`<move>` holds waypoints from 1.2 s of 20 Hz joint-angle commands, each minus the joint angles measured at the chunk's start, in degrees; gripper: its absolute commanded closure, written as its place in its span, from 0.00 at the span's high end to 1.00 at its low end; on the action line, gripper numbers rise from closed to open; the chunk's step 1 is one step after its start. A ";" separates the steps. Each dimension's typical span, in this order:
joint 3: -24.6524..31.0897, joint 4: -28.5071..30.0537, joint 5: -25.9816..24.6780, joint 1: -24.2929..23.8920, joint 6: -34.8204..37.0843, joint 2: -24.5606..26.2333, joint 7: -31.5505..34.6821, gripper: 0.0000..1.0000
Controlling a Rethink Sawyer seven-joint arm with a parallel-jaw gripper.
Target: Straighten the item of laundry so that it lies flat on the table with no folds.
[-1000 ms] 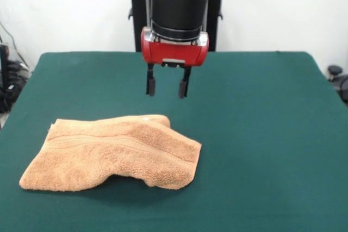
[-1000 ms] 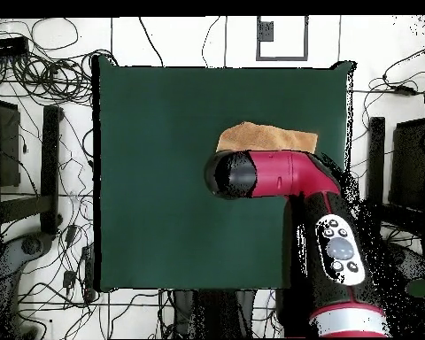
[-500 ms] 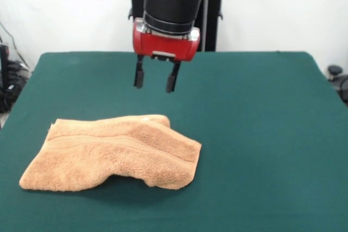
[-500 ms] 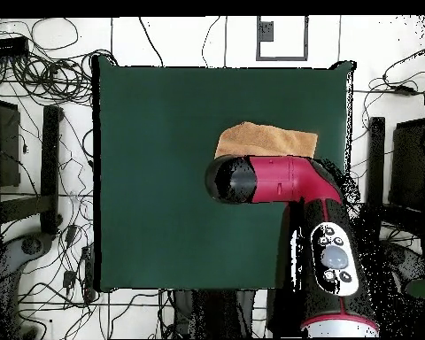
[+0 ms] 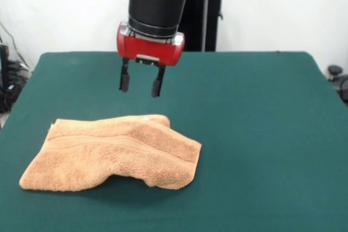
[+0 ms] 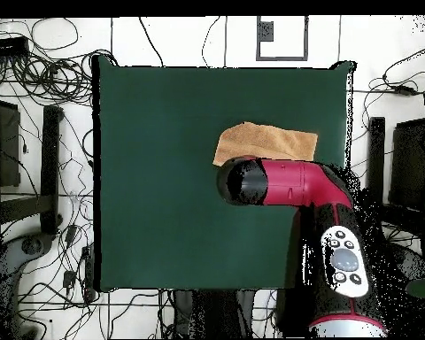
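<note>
- Towel (image 5: 111,158) lies bunched on the table (image 5: 255,134), one part doubled over, so it is not yet flat.
- Gripper (image 5: 141,85) hovers above its far edge, fingers apart and empty.
- Step in hand looks like the approach; next, lower onto the folded layer, pinch and pull outward.

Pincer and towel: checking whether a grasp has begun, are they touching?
Apart. In the front view the open pincer hangs above the towel, with bare green table showing between its fingertips and the cloth.
</note>
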 commanded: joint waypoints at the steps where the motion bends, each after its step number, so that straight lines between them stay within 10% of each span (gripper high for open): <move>1: 5.05 4.25 4.52 -2.18 -4.49 6.31 8.58 1.00; 12: 10.89 8.52 9.58 -6.43 -7.87 7.20 6.00 1.00; 24: -1.52 1.87 6.18 2.67 0.49 6.38 7.70 1.00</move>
